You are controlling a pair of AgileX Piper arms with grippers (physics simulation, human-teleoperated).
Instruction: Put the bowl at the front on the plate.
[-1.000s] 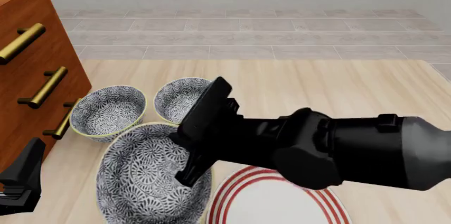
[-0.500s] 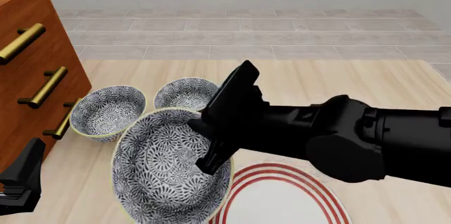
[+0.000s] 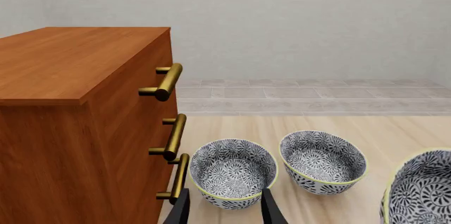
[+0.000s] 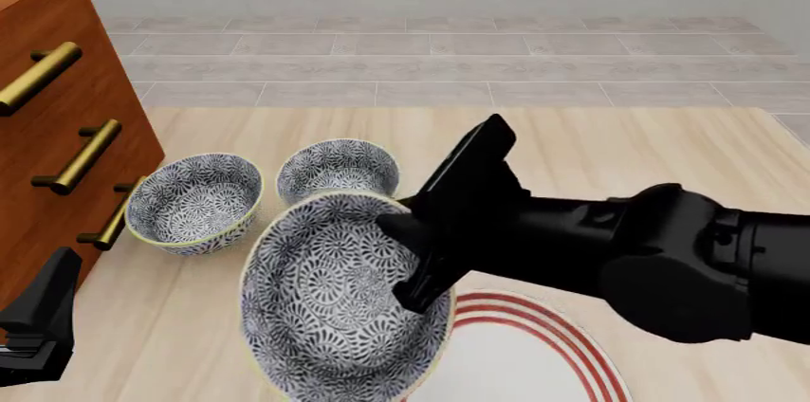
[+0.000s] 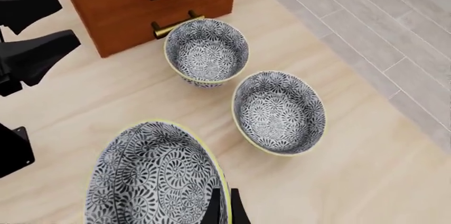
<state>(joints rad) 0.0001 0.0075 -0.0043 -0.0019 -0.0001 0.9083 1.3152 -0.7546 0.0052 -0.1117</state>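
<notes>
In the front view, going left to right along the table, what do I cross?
Left gripper → wooden dresser → far-left bowl → lifted bowl, held by the right gripper → plate.

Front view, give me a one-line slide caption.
Right gripper carries the patterned bowl toward the red-ringed plate, two matching bowls behind.

Reaches in from three o'clock across the front view: right arm, with right gripper (image 4: 424,264) pinched shut on the rim of the bowl (image 4: 336,302), holding it tilted. Sits low at eight o'clock: left gripper (image 3: 225,211), fingers parted, holding nothing.
</notes>
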